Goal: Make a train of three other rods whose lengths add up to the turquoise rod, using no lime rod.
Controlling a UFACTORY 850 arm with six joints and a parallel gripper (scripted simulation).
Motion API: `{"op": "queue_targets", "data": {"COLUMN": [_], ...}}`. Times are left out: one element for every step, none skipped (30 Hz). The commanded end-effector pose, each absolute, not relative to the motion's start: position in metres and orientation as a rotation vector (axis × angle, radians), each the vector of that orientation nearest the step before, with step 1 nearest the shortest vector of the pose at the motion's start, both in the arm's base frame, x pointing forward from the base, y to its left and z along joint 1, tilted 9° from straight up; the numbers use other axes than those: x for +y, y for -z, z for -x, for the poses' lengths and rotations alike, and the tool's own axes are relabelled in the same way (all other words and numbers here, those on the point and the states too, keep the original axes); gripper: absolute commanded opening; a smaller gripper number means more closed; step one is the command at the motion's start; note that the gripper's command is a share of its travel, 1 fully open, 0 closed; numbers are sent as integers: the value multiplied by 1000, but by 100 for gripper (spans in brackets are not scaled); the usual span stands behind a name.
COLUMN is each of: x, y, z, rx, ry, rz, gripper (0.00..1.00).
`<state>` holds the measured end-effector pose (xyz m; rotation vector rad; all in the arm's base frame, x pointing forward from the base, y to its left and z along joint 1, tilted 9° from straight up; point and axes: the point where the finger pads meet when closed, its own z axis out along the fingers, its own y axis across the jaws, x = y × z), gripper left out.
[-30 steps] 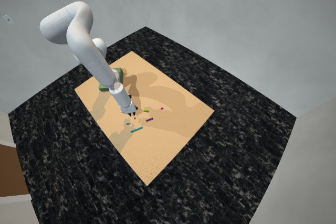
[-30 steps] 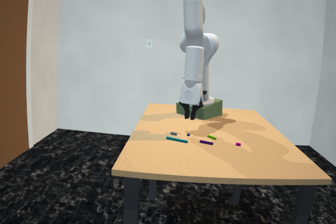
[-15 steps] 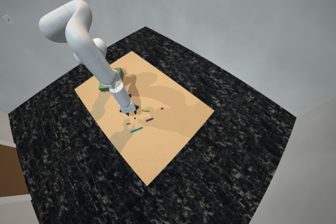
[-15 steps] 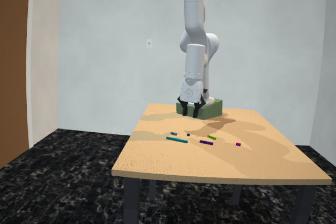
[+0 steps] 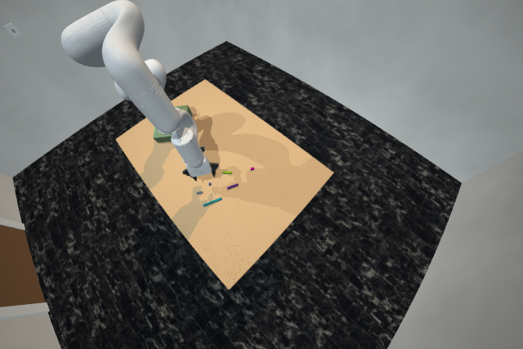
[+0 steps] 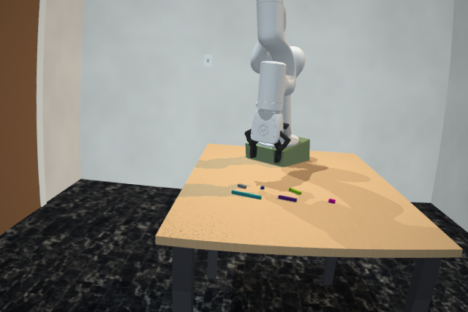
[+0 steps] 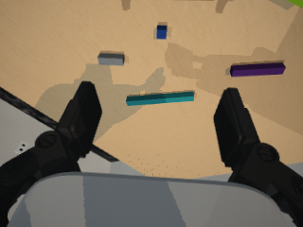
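Wrist view: the grey rod [image 5: 199, 193] [image 6: 241, 185] [image 7: 111, 59] lies flat on the table, left of the blue rod [image 5: 209, 184] [image 6: 262, 188] [image 7: 161, 32]. The gripper [image 5: 204, 177] [image 6: 265, 158] [image 7: 157, 99] hangs above, fingers wide apart, holding nothing. The grey rod points side to side, like the finger gap — so a quarter turn seems needed to pinch its long sides.

White arm above wooden table, open pincer [image 6: 265, 154] [image 7: 157, 99] over table, six colored rods lying apart

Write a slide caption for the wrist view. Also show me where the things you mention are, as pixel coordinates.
Open gripper [image 5: 204, 176] [image 6: 265, 159] [image 7: 157, 99] above scattered rods: grey [image 5: 199, 193] [image 6: 241, 185] [image 7: 111, 60], blue [image 5: 209, 184] [image 6: 262, 188] [image 7: 161, 32], purple [image 5: 232, 186] [image 6: 287, 198] [image 7: 258, 70] and turquoise [image 5: 212, 202] [image 6: 246, 194] [image 7: 160, 98], with a lime corner [image 5: 227, 172] [image 6: 295, 191] [image 7: 296, 2] peeking in.
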<state>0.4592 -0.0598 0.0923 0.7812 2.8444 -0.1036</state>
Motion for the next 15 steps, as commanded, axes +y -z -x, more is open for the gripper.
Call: {"op": "queue_targets", "data": {"x": [-60,-60,-60,-60,-61,-61,-61,-61,-62,-63,-65,-66,-68,-70,-71], "y": [-93,-93,-93,-93,-93,-93,-93,-93,-93,-92,-92,-91,-91,-91,-90], "z": [-460,-460,-460,-460,-460,-460,-460,-460,-460,-461,-461,-461,-461,-461,-461], "rx": [2884,2884,2885,2887,2891,2897,2897,2897,2904,2914,2926,2939,2953,2963,2970], "ry": [94,94,95,95,96,98,98,98,100,103,107,111,116,121,123], "rz": [-791,-790,-787,-780,-767,-746,-746,-746,-717,-679,-631,-574,-507,-453,-413], "gripper": [100,100,100,100,100,100,100,100,100,100,100,100,100,100,100]}}
